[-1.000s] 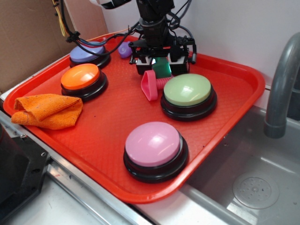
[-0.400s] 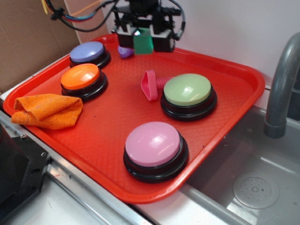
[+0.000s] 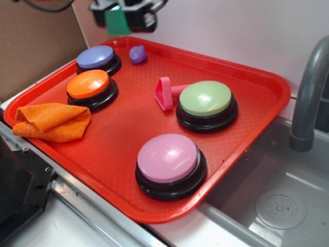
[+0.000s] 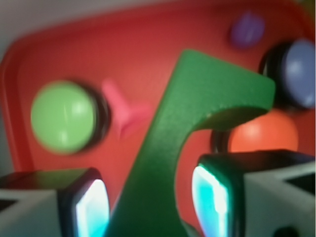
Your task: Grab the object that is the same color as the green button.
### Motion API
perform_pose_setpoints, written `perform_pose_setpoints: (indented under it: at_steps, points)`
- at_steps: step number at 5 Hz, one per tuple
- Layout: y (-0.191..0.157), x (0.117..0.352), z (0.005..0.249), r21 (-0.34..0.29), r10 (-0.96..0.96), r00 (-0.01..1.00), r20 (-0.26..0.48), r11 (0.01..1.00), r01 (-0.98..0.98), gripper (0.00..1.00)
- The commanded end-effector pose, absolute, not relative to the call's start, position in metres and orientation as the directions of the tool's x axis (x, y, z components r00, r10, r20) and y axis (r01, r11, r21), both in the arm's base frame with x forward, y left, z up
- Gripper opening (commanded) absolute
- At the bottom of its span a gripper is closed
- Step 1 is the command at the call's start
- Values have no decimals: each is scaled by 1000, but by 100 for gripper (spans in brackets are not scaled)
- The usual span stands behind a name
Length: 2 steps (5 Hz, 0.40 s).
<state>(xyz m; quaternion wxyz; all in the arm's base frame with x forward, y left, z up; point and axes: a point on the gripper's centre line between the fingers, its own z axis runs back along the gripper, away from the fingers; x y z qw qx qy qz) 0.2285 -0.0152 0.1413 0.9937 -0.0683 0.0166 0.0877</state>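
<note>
Since the earlier frame, gripper [image 3: 119, 18] and green block [image 3: 116, 20] have risen up-left, now high above the tray's [image 3: 267, 87] far corner, well clear of the green button [image 3: 205, 98]. Jaws clamp the block between them. Judgement: keep steady pressure; avoid jerks.

Red tray [image 3: 267, 87] carries four buttons, cloth [image 3: 51, 121].

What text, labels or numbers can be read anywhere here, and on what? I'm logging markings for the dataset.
None: no readable word, number or sign in either view.
The green button, pink button, orange button, red tray and green block between the jaws are all unmarked.
</note>
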Motion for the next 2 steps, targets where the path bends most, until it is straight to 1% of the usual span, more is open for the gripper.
perform_pose_setpoints:
  at_steps: [1,2]
  points:
    - [-1,200,146,-124,167,986,-18,978,-168,0]
    - [-1,202,154,-58,199,980,-13,978,-200,0]
